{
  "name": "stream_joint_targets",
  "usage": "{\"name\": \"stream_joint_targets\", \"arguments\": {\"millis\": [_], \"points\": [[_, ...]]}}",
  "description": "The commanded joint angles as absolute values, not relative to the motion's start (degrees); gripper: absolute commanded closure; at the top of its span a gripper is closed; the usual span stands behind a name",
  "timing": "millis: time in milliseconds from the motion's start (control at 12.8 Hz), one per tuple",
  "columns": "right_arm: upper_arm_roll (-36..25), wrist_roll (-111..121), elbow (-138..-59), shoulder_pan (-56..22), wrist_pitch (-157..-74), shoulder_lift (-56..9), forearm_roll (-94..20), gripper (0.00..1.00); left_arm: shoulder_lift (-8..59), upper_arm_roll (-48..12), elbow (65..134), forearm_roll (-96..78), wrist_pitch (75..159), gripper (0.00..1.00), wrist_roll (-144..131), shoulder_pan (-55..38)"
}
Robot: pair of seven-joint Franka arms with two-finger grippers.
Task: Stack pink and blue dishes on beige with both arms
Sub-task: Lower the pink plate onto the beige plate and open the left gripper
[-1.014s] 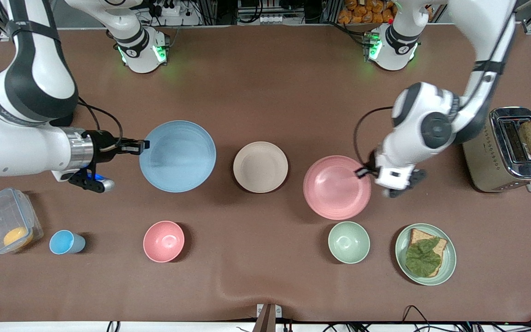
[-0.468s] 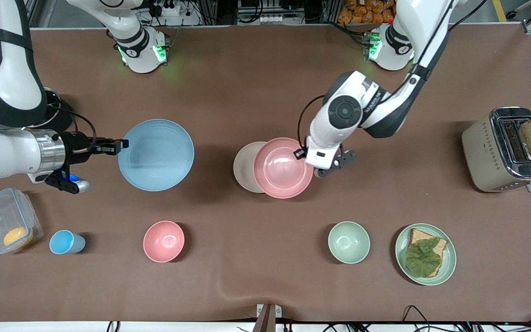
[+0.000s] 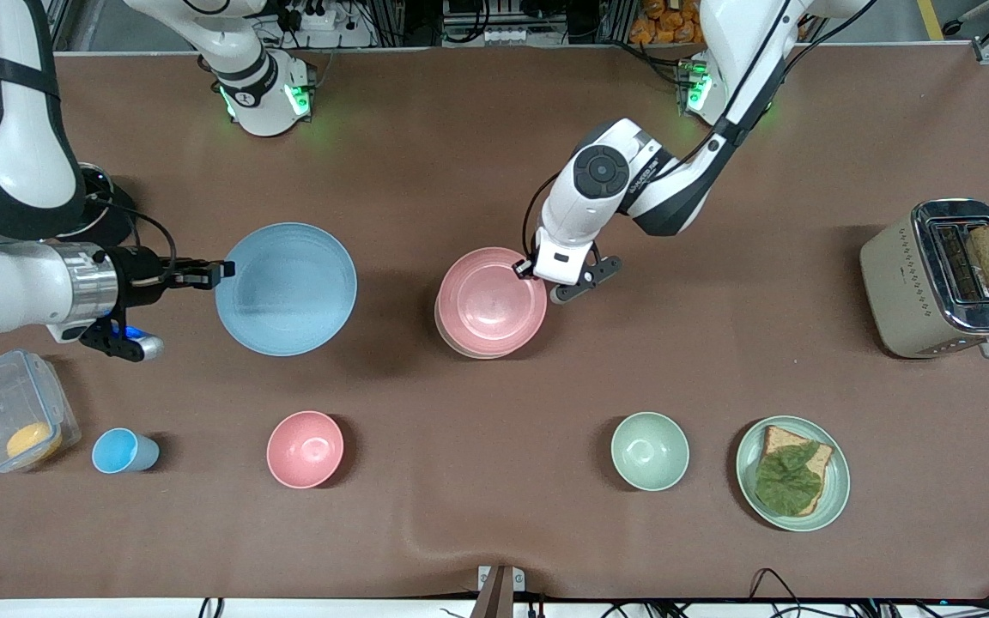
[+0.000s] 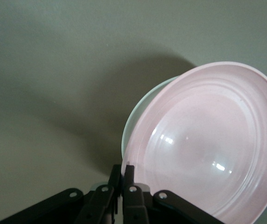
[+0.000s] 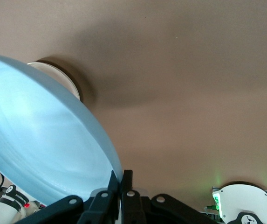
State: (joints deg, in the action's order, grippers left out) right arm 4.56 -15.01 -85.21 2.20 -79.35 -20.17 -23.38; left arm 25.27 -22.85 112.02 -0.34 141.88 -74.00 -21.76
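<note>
Brown matting covers the whole desk (image 3: 477,129), with both arm bases along its edge farthest from the front camera.

At the desk's middle, the left gripper (image 3: 527,270) is pinched tight on the rim of the pink plate (image 3: 494,302), which hangs almost squarely over the beige plate (image 3: 453,342); only a thin cream crescent shows under the pink rim, on the side toward the front camera and the right arm's end. The left wrist view shows the pink plate (image 4: 208,144) tilted and raised above the pale plate (image 4: 135,119) beneath it.

Toward the right arm's end of the desk, the right gripper (image 3: 215,273) is clamped on the rim of the blue plate (image 3: 287,288), held up over bare matting and well apart from the pair; this arm waits.

As I judge it, the step in hand is setting pink on beige. To do it well: level the plate, shift it until the crescent disappears, lower until the rims nest, and only then let go, drawing the fingers straight outward so the stack does not slide.

Both carried plates are flat and round with shallow concentric rings, pale pink and light blue.
</note>
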Motion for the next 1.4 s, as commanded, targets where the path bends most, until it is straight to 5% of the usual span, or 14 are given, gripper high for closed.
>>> {"name": "stream_joint_targets", "arguments": {"millis": [0,936,1014,1092,1170,1326], "points": [[5.0,-14.0,-85.3,2.9,-78.8,-20.2,-22.4,1.00,25.3,-22.3,114.6,-0.5,146.4,1.00,-75.1,-23.1],[5.0,-13.8,-86.3,2.7,-78.8,-20.2,-21.9,1.00,31.7,-21.4,115.3,2.3,155.8,1.00,-75.1,-24.0],[5.0,-13.8,-86.4,2.7,-78.8,-20.2,-21.9,1.00,31.7,-21.4,115.2,2.5,155.8,0.88,-75.1,-23.9],[5.0,-13.9,-86.4,2.7,-78.8,-20.2,-21.9,1.00,31.7,-21.4,115.1,2.4,155.8,0.38,-75.1,-23.9],[5.0,-13.9,-86.5,2.7,-78.8,-20.2,-21.9,1.00,31.7,-21.4,115.1,2.5,155.8,0.00,-75.1,-23.9],[5.0,-13.9,-86.8,2.6,-78.8,-20.2,-21.9,1.00,31.2,-21.4,114.9,2.5,155.6,0.00,-75.1,-23.6]]}}
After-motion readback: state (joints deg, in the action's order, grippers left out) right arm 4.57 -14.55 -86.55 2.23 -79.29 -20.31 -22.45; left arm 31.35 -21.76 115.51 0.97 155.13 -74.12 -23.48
